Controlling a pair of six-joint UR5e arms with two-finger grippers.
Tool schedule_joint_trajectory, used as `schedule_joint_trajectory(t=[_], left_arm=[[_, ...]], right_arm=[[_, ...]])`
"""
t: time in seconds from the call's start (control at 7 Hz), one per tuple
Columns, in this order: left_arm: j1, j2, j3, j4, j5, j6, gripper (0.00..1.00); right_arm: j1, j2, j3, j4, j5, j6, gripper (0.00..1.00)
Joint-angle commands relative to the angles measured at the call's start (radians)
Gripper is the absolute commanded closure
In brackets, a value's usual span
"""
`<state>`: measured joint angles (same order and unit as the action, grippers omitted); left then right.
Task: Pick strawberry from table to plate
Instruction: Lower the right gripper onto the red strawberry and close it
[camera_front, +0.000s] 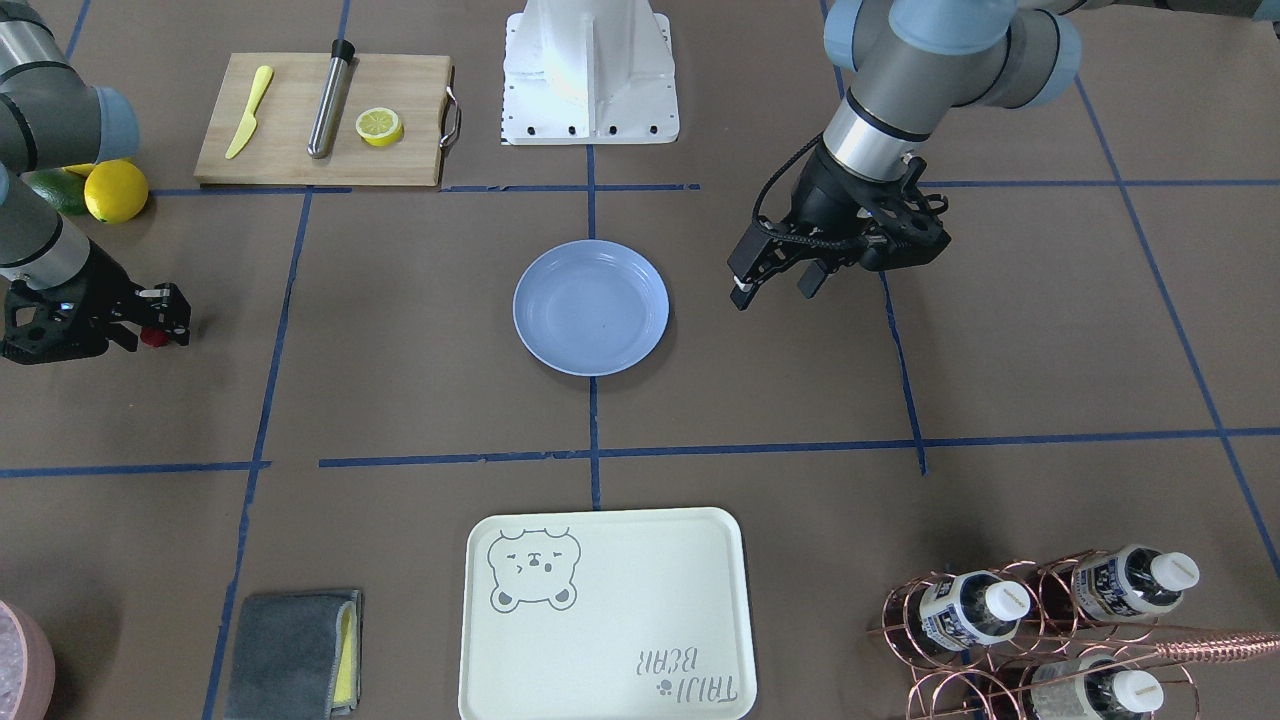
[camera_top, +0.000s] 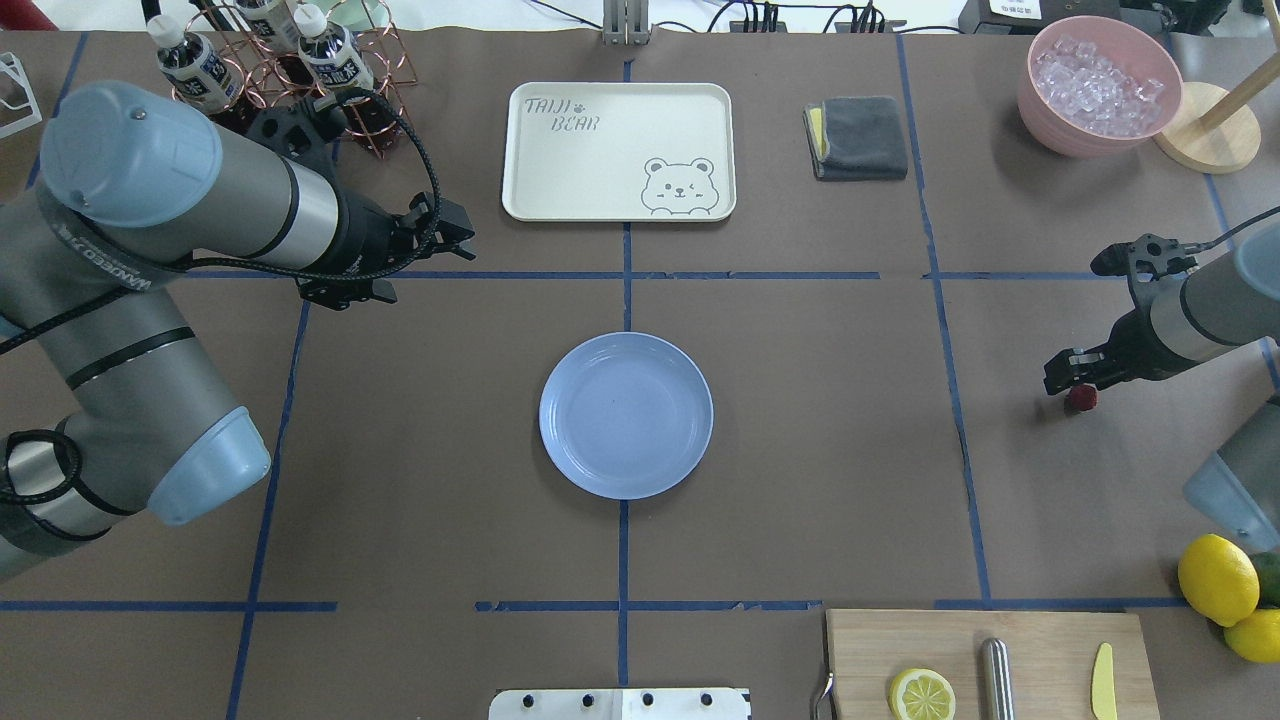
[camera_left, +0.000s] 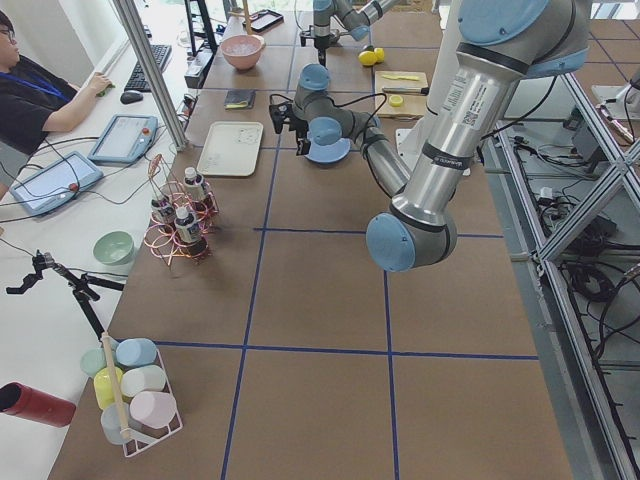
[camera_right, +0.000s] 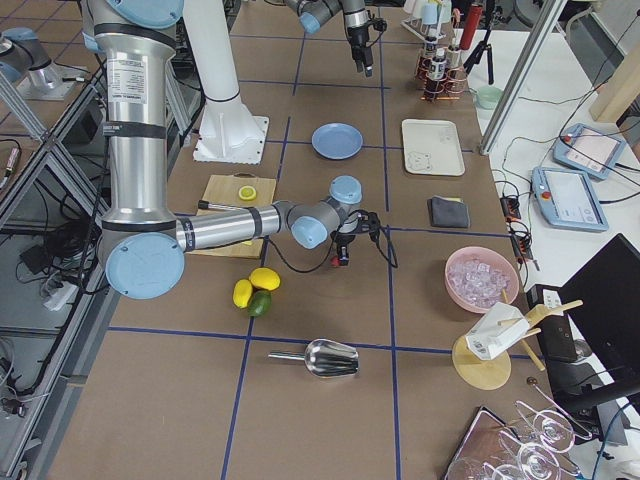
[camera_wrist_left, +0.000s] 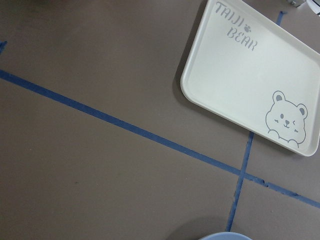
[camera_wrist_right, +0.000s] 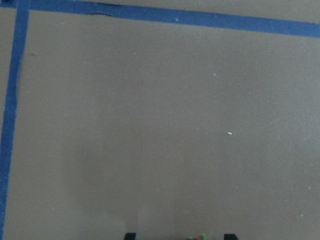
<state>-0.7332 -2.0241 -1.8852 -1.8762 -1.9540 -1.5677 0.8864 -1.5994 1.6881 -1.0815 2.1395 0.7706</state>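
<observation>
The strawberry (camera_front: 153, 337), a tiny dark-red berry, lies on the brown table (camera_front: 420, 400) far out on my right side, also seen from overhead (camera_top: 1080, 397). My right gripper (camera_front: 158, 325) is low over it and open. In the right wrist view the berry's top (camera_wrist_right: 196, 237) shows between the two dark fingertips at the bottom edge, touching neither. The light-blue plate (camera_front: 590, 307) sits empty at the table's middle (camera_top: 626, 415). My left gripper (camera_front: 775, 285) hangs open and empty beside the plate, on its far side from the berry.
A cutting board (camera_front: 320, 120) holds a yellow knife, a metal rod and a half lemon. Lemons (camera_front: 115, 190) and an avocado lie beside it. The bear tray (camera_front: 600, 615), a grey cloth (camera_front: 295, 655), a bottle rack (camera_front: 1050, 620) and a pink ice bowl (camera_top: 1100, 85) line the far edge.
</observation>
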Motion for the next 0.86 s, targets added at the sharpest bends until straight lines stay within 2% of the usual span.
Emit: schedule_joint_trajectory(t=[0.0,0.14,0.29,0.43,0.57,0.71], left_arm=[[0.0,-0.002,0.001,0.0,-0.005,0.0,0.0],[0.0,-0.002,0.001,0.0,-0.005,0.0,0.0],[0.0,-0.001,0.001,0.0,-0.005,0.0,0.0],[0.0,-0.002,0.003,0.0,-0.005,0.0,0.0],[0.0,-0.004,0.003,0.0,-0.006,0.0,0.0],[0.0,-0.004,0.003,-0.001,-0.006,0.0,0.0]], right_arm=[[0.0,-0.008,0.001,-0.003,0.0,-0.001,0.34],[0.0,-0.008,0.001,-0.003,0.0,-0.001,0.34],[0.0,-0.008,0.001,-0.003,0.0,-0.001,0.39],[-0.001,-0.008,-0.001,-0.006,0.0,-0.001,0.5],[-0.001,-0.01,-0.001,-0.009,0.0,-0.001,0.68],[0.0,-0.01,0.002,-0.009,0.0,-0.005,0.92]])
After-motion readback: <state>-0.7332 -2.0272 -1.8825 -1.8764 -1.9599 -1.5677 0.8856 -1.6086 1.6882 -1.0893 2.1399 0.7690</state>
